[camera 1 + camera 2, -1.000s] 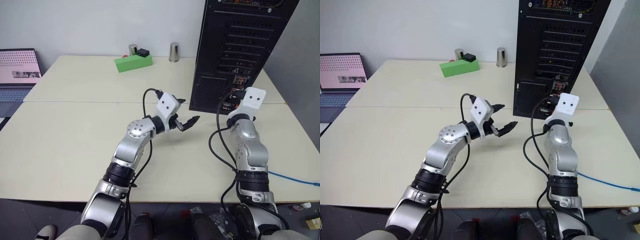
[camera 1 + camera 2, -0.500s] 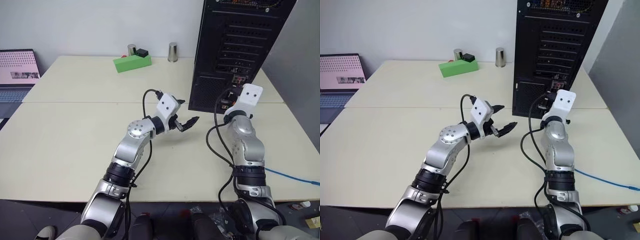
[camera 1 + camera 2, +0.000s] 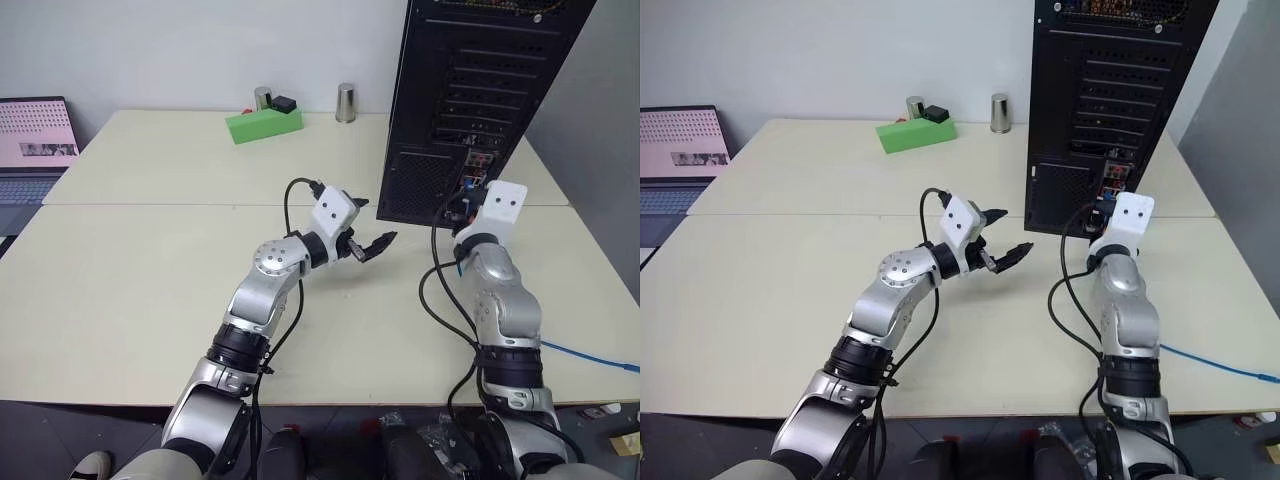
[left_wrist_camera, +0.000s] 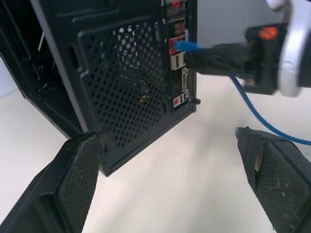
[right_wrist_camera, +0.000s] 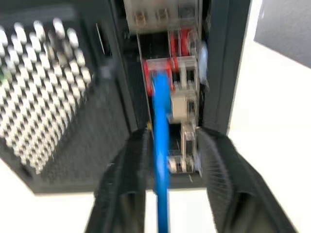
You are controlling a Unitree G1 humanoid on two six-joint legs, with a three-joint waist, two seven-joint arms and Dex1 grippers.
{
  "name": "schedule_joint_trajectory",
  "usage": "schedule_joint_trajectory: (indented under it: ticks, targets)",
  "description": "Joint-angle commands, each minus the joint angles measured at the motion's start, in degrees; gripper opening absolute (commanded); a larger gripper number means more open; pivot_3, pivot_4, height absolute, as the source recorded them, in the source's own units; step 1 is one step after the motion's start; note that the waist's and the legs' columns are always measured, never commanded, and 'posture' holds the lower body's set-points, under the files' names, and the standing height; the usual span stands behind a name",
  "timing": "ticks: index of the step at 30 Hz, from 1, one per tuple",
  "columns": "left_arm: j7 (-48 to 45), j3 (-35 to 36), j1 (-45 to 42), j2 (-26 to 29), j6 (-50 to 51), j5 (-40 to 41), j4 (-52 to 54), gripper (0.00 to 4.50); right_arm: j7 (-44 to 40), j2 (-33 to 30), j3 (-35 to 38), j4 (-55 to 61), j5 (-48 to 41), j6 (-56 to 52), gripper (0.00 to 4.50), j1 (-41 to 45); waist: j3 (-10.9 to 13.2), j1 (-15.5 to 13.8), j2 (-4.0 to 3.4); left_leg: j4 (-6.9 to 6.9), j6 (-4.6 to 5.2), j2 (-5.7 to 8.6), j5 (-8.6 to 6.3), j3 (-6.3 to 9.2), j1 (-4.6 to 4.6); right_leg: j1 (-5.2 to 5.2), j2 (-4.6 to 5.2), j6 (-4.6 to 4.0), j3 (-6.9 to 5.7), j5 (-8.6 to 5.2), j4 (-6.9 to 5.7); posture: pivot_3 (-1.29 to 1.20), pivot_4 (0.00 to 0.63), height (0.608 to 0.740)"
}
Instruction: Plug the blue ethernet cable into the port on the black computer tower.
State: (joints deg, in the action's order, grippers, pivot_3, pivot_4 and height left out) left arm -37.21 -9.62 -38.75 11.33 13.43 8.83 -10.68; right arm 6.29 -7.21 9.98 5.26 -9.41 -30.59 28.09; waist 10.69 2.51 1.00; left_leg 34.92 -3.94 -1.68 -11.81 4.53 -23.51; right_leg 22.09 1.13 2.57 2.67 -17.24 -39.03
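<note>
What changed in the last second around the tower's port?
The right gripper has opened its fingers off the blue ethernet cable, whose tip sits at the port on the black computer tower; they now stand either side of the cord. The left gripper stayed open and in place; the green block and cups stayed put.

A pale bench (image 3: 150,290) carries a green block (image 3: 264,124) near its far edge, with a small black object (image 3: 287,103) on top. Two metal cylinders (image 3: 346,103) stand close by, one behind the block. An open laptop (image 3: 35,140) sits off the bench's left end.
</note>
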Motion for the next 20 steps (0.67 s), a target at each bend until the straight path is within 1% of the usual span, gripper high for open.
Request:
schedule_joint_trajectory:
  ticks: [1, 5, 8, 10, 13, 16, 18, 20]
  targets:
    - [-2.40, 1.14, -3.36, 1.38, -1.58, 0.35, -2.57, 4.50, -5.90, -4.09, -0.45, 11.39, -2.71, -4.11, 2.69, -3.07, 0.01, -0.11, -0.01, 0.02, 0.00, 0.00, 0.00, 0.00, -0.01, 0.04, -0.01, 0.00, 0.01, 0.00, -0.03, 0.00, 0.150, 0.740]
    - [-6.14, 0.95, -6.40, 4.12, -1.17, -0.24, -7.61, 4.50, -11.91, -9.58, 0.63, 18.39, -5.82, -7.88, 3.49, -5.99, 0.01, -0.08, -0.01, 0.01, 0.00, 0.01, 0.00, 0.04, -0.06, 0.06, -0.02, 0.01, -0.06, 0.00, -0.03, 0.00, 0.150, 0.740]
    - [-12.08, -0.24, -7.58, 7.53, -2.48, -0.50, -9.48, 4.50, -17.26, -14.71, 3.21, 23.06, -9.92, -11.06, 4.15, -7.94, 0.01, 0.01, -0.02, 0.02, 0.00, 0.00, 0.00, 0.04, -0.07, 0.07, -0.03, 0.01, -0.06, -0.01, 0.00, 0.00, 0.150, 0.740]
    - [-14.35, 0.69, -8.51, 9.26, -2.54, 0.26, -10.24, 4.50, -21.41, -18.56, 5.82, 26.06, -13.34, -12.94, 4.43, -9.61, 0.03, -0.08, -0.04, 0.01, 0.00, 0.00, 0.00, 0.04, -0.10, 0.09, -0.03, 0.01, -0.07, -0.01, 0.02, 0.00, 0.150, 0.740]
    - [-17.26, 2.50, -9.66, 11.72, -2.99, 1.42, -11.19, 4.50, -26.36, -23.05, 10.63, 29.67, -19.26, -15.35, 4.43, -12.04, 0.03, -0.30, -0.03, 0.03, 0.00, 0.01, 0.00, 0.08, -0.23, 0.15, -0.01, 0.01, -0.11, -0.01, 0.04, 0.00, 0.150, 0.740]
    - [-19.90, 3.79, -10.15, 13.48, -3.15, 2.64, -11.67, 4.50, -28.71, -25.35, 14.17, 30.08, -22.36, -15.89, 4.43, -13.38, 0.03, -0.28, -0.03, 0.05, 0.01, 0.01, 0.00, 0.09, -0.22, 0.14, -0.02, 0.01, -0.12, -0.01, 0.04, 0.00, 0.150, 0.740]
    - [-21.93, 4.78, -10.92, 14.64, -3.71, 3.20, -13.45, 4.50, -28.73, -26.01, 14.34, 29.85, -23.27, -16.30, 4.43, -12.94, 0.03, -0.25, -0.03, 0.05, 0.00, 0.00, 0.00, 0.09, -0.23, 0.13, -0.02, 0.01, -0.13, -0.01, 0.03, 0.00, 0.150, 0.740]
    - [-23.93, 4.86, -10.89, 15.43, -3.26, 3.92, -12.81, 4.50, -31.39, -27.74, 15.11, 29.88, -25.31, -16.33, 4.43, -13.82, 0.03, -0.16, -0.03, 0.06, 0.00, 0.00, 0.00, 0.09, -0.22, 0.14, -0.02, 0.01, -0.13, -0.01, 0.02, 0.00, 0.150, 0.740]
